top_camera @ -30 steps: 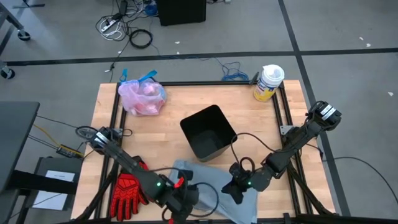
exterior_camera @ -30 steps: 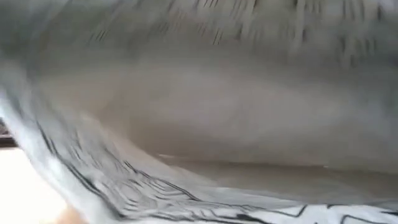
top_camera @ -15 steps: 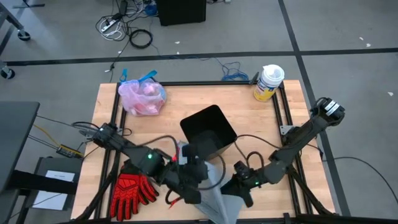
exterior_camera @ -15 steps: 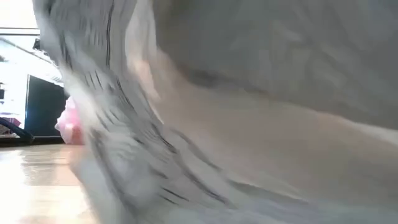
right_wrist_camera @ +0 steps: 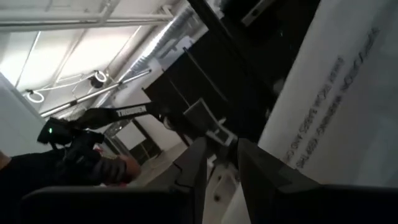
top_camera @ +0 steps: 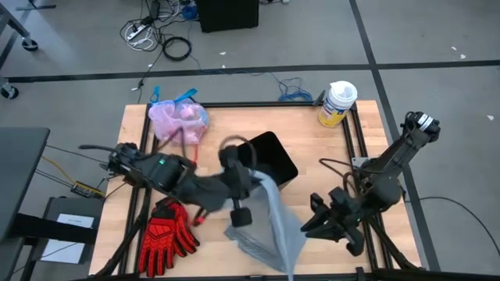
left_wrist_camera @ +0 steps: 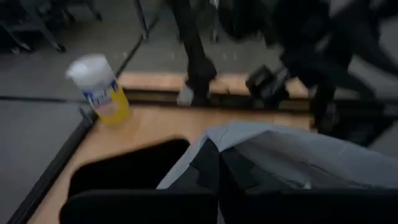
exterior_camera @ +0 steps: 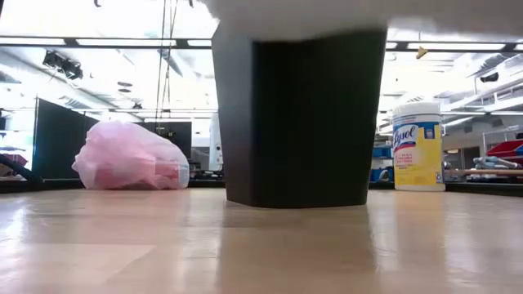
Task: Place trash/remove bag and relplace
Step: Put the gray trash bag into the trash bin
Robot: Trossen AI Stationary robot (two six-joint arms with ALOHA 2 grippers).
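Observation:
The grey-blue replacement bag (top_camera: 273, 222) hangs between my two grippers, in front of the black bin (top_camera: 266, 160). My left gripper (top_camera: 256, 183) is shut on its top, right beside the bin's near rim. My right gripper (top_camera: 311, 225) sits lower, at the bag's right edge near the table's right front, its fingers a narrow gap apart. The tied pink bag (top_camera: 178, 123) rests on its underside at the table's far left. The trash is out of view. My left gripper pinches the bunched top of the grey bag (left_wrist_camera: 249, 140) between its two fingers. It comes from the table's left, slanting slightly down. The bag hangs below it, slack and creased. My right gripper is at the bag's right edge (right_wrist_camera: 292, 130), coming from the table's right and tipped slightly up. Its own fingers (right_wrist_camera: 261, 174) hide the place of contact. The printed plastic runs up and away from them.
A yellow wipes tub (top_camera: 337, 103) with a white lid stands at the far right corner. Red gloves (top_camera: 166, 238) lie near the front left. The bin (exterior_camera: 298, 114) stands upright mid-table, with bare wood on either side of it.
Both grippers have risen. My left gripper carried the bag's top up and toward the far edge, up to the bin. My right gripper went up and a little toward the right edge. The bag, which was flat at the near edge, is lifted and hangs.

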